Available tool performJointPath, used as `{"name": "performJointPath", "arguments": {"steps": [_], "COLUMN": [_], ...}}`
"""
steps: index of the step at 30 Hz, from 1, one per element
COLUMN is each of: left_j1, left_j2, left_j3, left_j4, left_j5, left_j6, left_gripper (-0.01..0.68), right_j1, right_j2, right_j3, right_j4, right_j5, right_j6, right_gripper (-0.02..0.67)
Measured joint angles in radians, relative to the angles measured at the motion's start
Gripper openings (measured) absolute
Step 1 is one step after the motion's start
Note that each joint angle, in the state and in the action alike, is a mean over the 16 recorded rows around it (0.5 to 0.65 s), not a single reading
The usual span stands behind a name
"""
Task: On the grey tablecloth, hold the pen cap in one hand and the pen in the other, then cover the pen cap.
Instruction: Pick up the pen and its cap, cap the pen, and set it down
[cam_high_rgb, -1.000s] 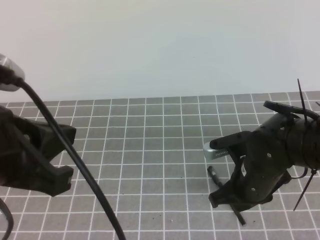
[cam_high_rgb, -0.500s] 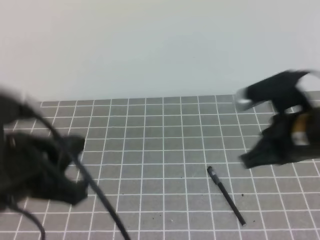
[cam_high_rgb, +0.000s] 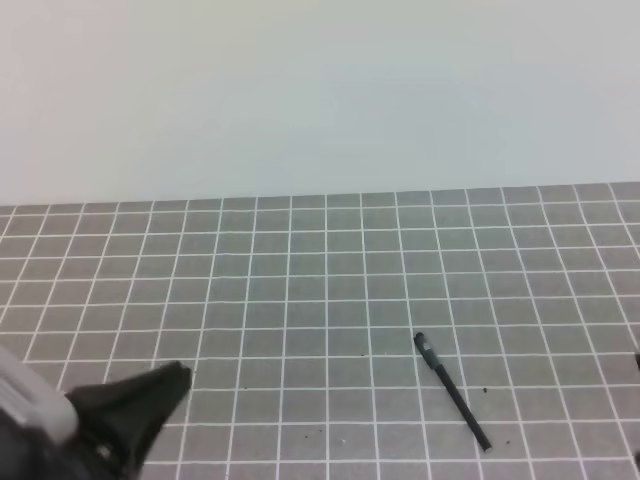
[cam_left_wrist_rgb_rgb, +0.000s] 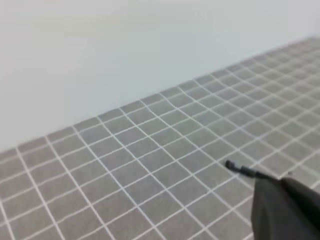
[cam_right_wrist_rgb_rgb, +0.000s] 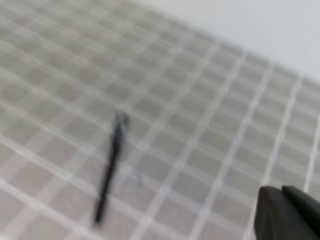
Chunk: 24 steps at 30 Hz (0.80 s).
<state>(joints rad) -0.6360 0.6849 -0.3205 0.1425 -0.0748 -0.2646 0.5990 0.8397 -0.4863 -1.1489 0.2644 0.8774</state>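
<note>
Where its wrist view catches only a dark tip in the lower right corner, the right gripper (cam_right_wrist_rgb_rgb: 287, 212) has its jaws pressed together on nothing and hangs clear of the pen (cam_right_wrist_rgb_rgb: 111, 167). The left gripper (cam_high_rgb: 135, 408), likewise closed and empty, sits at the near left edge of the grey tablecloth (cam_high_rgb: 300, 270). The pen lies flat and alone toward the cloth's near right side, slanting toward the near edge. The pen cap cannot be told apart.
</note>
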Motion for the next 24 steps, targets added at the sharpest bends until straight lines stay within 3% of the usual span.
{"name": "performJointPath", "arguments": {"steps": [6, 11, 18, 24], "left_j1": [0.0, 0.0, 0.0, 0.009], "left_j2": [0.049, 0.094, 0.14, 0.167], "left_j3": [0.059, 0.067, 0.067, 0.068], "left_j4": [0.019, 0.02, 0.027, 0.091], "left_j5": [-0.123, -0.164, -0.181, -0.17], "left_j6": [0.05, 0.063, 0.069, 0.179], "left_gripper": [-0.002, -0.002, -0.002, -0.002], "right_j1": [0.0, 0.0, 0.0, 0.0], "right_j2": [-0.026, -0.025, -0.025, -0.025], "right_j3": [0.12, 0.147, 0.148, 0.148], "right_j4": [-0.379, -0.583, -0.661, -0.662], "right_j5": [-0.02, -0.021, -0.033, -0.032], "right_j6": [0.357, 0.547, 0.59, 0.59], "right_gripper": [-0.004, -0.004, -0.004, -0.004]}}
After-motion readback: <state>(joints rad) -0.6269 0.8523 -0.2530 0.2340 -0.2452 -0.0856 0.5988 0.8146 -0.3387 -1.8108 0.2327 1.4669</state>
